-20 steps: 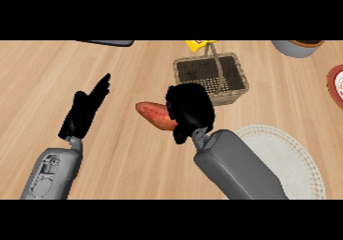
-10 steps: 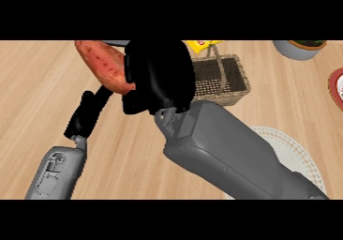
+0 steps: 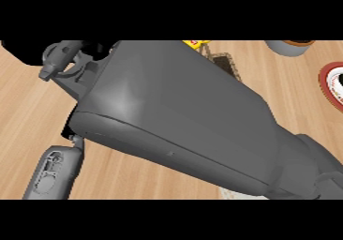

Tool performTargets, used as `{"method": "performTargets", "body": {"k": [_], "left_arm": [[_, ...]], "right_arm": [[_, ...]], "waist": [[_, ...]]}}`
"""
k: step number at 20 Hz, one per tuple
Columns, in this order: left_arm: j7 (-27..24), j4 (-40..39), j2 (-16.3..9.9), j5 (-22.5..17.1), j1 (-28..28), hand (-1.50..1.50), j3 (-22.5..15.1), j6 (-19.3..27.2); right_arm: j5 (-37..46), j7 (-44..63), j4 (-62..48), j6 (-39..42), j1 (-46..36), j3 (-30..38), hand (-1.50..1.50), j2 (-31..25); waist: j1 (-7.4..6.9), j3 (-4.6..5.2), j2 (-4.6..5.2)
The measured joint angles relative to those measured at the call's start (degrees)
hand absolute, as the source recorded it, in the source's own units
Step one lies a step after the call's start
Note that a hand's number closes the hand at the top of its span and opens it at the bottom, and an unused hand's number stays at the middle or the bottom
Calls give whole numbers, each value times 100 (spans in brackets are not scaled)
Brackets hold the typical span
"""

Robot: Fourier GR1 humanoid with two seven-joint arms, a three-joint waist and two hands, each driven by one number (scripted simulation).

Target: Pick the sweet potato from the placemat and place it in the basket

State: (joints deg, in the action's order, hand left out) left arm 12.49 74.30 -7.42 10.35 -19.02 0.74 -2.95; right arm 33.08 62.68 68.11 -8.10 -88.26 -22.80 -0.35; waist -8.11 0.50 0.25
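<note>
My right forearm (image 3: pixel 188 117) fills most of my view, a big grey shell running from the lower right up toward the far left corner of the counter (image 3: pixel 22 108). The right hand (image 3: pixel 22 49) shows only as a black patch at the far left, and I cannot tell whether its fingers are curled or straight. I cannot see the sweet potato anywhere; the forearm covers whatever lies under it. The basket (image 3: pixel 226 65) peeks out as a dark sliver of mesh just past the forearm near the far edge, with a yellow thing (image 3: pixel 196 43) beside it. A grey bowl (image 3: pixel 288 47) sits at the far right corner and a red-rimmed plate (image 3: pixel 333 86) at the right edge. My left forearm (image 3: pixel 53 171) shows at the near left, and I cannot make out its hand
</note>
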Motion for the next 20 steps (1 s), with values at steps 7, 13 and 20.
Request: {"method": "performTargets", "body": {"k": [7, 13, 20], "left_arm": [[-43, -43, -91, -13, 46, 0, 149, 72], [7, 77, -192, -89, 102, 0, 273, 52], [-4, 230, -228, -115, 311, 0, 336, 80]], "right_arm": [[-38, 78, -1650, 50, -1432, 312, 150, 9], [107, -46, -3105, 640, -2116, 313, 150, -107], [189, -333, -4218, 1089, -2351, 438, 150, -358]], "waist": [[242, 0, 8], [394, -7, 16], [550, -28, 17]]}}
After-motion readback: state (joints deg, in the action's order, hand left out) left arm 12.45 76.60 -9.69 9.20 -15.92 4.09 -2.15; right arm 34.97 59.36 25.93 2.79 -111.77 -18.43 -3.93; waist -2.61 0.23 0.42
